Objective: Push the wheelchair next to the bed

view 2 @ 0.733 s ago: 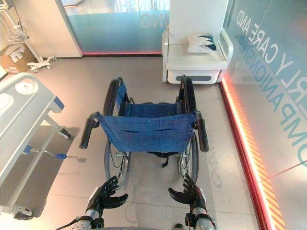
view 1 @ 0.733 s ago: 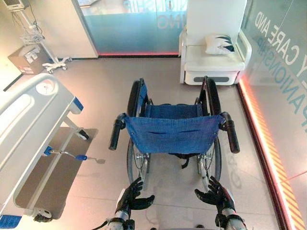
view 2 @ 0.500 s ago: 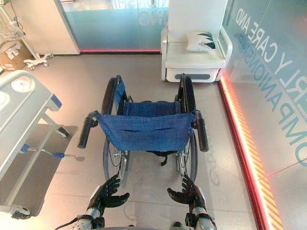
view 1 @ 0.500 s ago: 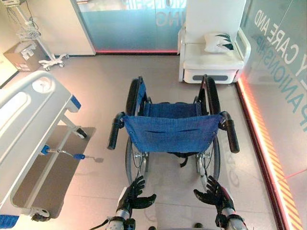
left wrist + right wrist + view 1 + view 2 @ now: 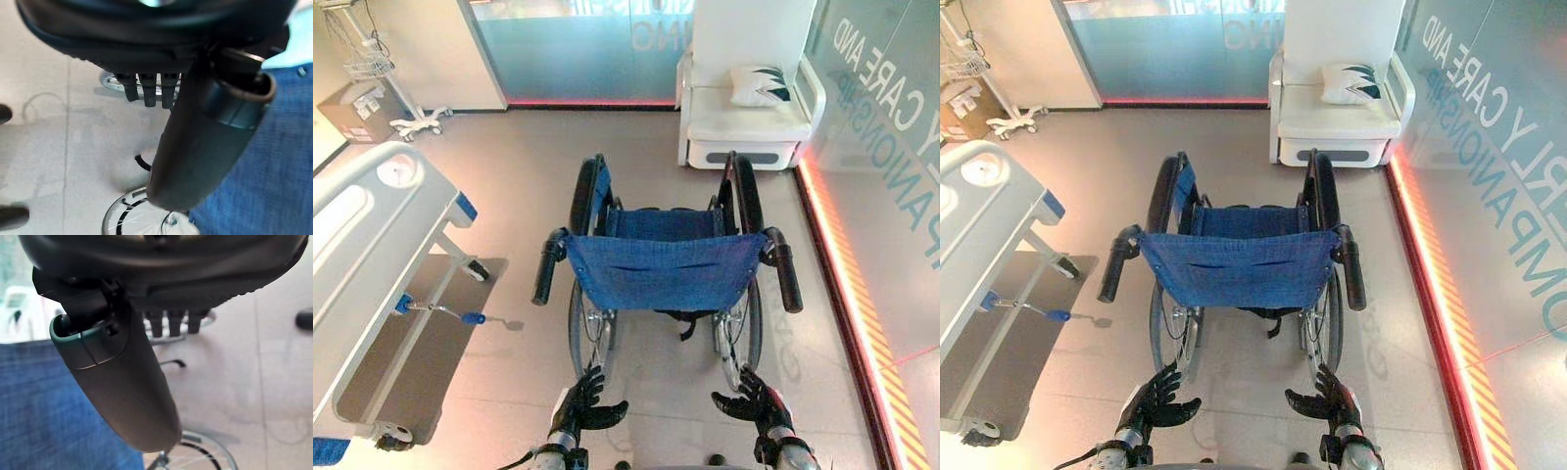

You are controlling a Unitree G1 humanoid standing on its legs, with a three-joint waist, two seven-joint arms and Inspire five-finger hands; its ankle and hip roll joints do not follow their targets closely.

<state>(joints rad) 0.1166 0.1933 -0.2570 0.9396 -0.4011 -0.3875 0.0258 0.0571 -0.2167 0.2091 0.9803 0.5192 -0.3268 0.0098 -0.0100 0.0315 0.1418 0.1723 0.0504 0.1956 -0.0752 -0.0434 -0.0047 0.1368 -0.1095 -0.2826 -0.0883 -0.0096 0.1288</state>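
Wheelchair point(image 5: 668, 269): one, blue seat and back, on the open floor point(image 5: 529, 176) with its back to us. It stood near the bed point(image 5: 372, 235) on our left but apart from it, not yet alongside. We judged it parked this way so that the grips pointed at us for pushing.

Left handle point(image 5: 547, 266) and right handle point(image 5: 784, 271): two in all, both bare.

Large wheels: two.

Left hand point(image 5: 579, 403): one, low before us, fingers loosely spread, holding nothing, short of the left handle.

Right hand point(image 5: 753, 401): one, likewise spread and empty, short of the right handle. We took the inward-turned palms as set to meet the grips.

Armchair point(image 5: 749, 127): one, at the far wall, carrying one pillow point(image 5: 760, 85).

Box point(image 5: 357, 110): one, far left corner.
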